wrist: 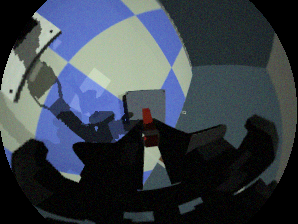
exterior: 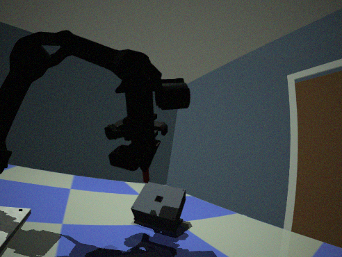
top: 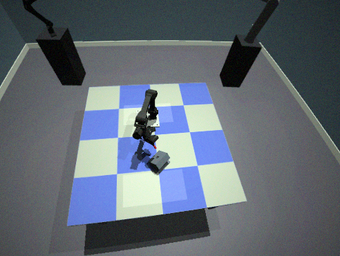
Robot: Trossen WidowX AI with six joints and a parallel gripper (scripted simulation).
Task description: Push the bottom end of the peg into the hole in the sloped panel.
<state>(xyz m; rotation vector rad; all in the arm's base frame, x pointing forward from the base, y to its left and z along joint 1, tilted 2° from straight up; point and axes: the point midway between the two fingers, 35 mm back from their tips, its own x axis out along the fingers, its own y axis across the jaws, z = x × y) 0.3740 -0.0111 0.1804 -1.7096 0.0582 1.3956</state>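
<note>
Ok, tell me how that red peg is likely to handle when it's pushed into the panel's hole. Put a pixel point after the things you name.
The red peg (top: 155,147) (exterior: 146,176) (wrist: 147,116) looks stiff: it shows no visible bend below the jaws. Being slim, it could tilt in the grip if it catches the rim of the square hole (exterior: 158,199).

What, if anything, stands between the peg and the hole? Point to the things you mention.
Nothing visible. The tool (top: 154,145) (exterior: 146,169) (wrist: 148,121) grips the peg (top: 155,147) (exterior: 146,176) (wrist: 147,116) outside the hole (exterior: 158,199); only open air shows between them.
</note>
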